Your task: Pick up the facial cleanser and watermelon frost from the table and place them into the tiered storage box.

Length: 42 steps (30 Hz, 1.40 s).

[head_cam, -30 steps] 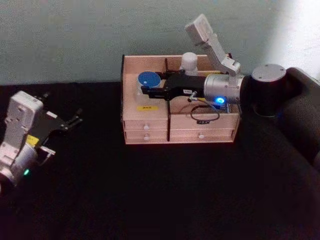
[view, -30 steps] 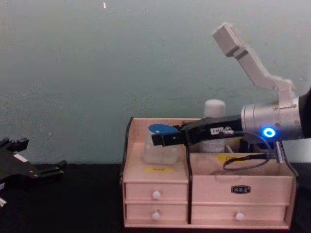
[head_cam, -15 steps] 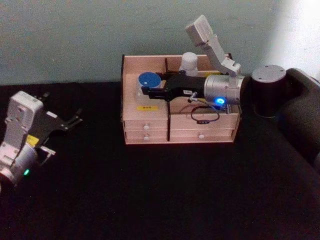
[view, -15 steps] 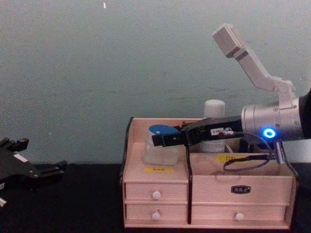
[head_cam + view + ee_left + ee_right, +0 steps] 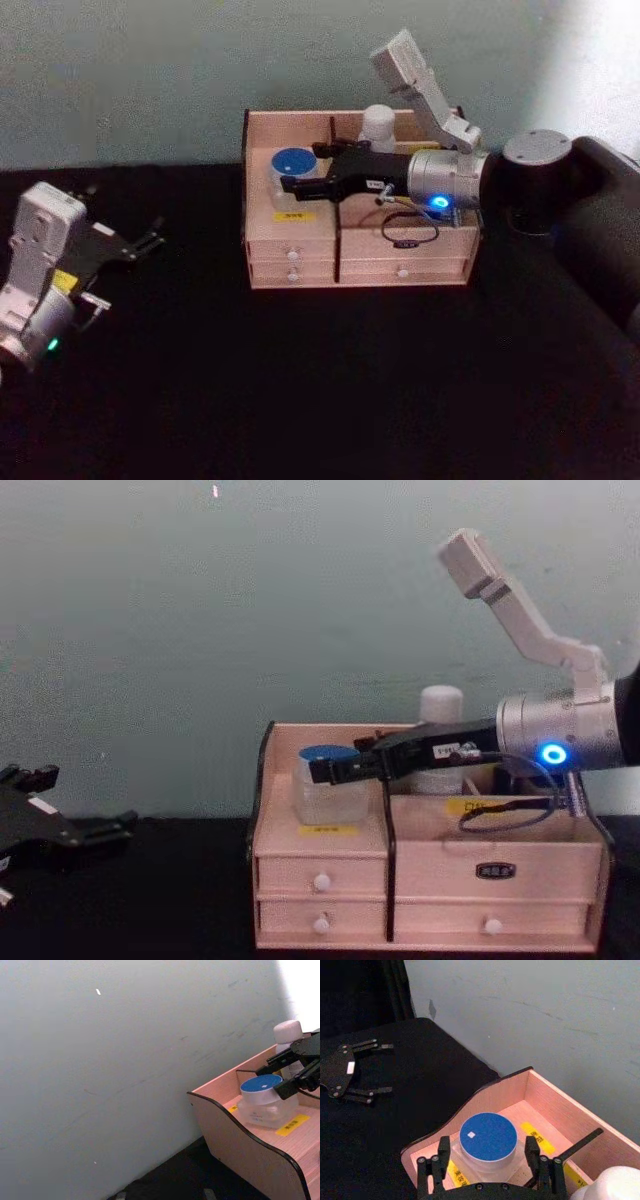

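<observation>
The watermelon frost (image 5: 293, 165), a clear jar with a blue lid, stands level in the left compartment of the tiered storage box (image 5: 400, 268). My right gripper (image 5: 300, 168) reaches in from the right, open, with one black finger on each side of the jar (image 5: 487, 1137). The facial cleanser (image 5: 378, 125), a white bottle, stands upright in the box's rear middle compartment, behind the right arm. From the chest I see the jar (image 5: 325, 775) beside the gripper (image 5: 322, 770), with the bottle cap (image 5: 441, 705) above the arm. My left gripper (image 5: 152, 236) is parked open at the table's left.
The box stands at the back of a black table (image 5: 330, 400), close to a grey-green wall (image 5: 150, 80). A black cable loop (image 5: 408, 232) hangs from the right arm over the box's front right compartment. The right arm's dark body (image 5: 590, 220) fills the right side.
The jar's lid was tilted and a little higher; it now sits level on the compartment floor. The right gripper's fingers have spread slightly off it. The left arm has barely moved.
</observation>
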### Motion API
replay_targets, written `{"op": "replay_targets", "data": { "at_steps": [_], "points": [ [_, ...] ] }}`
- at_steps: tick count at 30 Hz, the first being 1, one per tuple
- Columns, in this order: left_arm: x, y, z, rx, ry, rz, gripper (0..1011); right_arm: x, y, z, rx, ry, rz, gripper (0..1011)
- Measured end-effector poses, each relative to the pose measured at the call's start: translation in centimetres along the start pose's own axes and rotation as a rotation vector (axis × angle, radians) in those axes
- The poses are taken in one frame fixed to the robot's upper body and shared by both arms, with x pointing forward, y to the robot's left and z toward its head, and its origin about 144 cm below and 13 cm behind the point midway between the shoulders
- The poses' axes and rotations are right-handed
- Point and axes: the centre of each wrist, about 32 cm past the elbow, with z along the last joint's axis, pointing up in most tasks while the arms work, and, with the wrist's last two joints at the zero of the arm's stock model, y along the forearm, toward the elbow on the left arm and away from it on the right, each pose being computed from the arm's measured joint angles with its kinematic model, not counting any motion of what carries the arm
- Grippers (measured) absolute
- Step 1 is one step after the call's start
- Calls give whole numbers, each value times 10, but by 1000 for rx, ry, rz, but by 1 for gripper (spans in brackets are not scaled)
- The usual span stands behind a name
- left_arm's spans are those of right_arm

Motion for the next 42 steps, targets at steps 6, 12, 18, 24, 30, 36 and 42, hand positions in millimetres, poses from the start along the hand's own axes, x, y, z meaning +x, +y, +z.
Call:
{"op": "replay_targets", "data": {
  "at_steps": [6, 12, 18, 24, 30, 36, 42],
  "points": [
    [0, 0, 0, 0, 0, 0, 1001, 0, 0, 0, 0, 0, 0, 1002],
    [0, 0, 0, 0, 0, 0, 1001, 0, 0, 0, 0, 0, 0, 1003],
    [0, 0, 0, 0, 0, 0, 1001, -6, -6, 0, 42, -33, -18, 1003],
    [0, 0, 0, 0, 0, 0, 1001, -17, -23, 4, 111, -74, -34, 1002],
    [0, 0, 0, 0, 0, 0, 1001, -31, -60, 3, 165, -86, -21, 1002],
    [0, 0, 0, 0, 0, 0, 1001, -40, -97, -4, 174, -76, -3, 1003],
    [0, 0, 0, 0, 0, 0, 1001, -48, -136, -17, 150, -48, -12, 1002]
  ]
}}
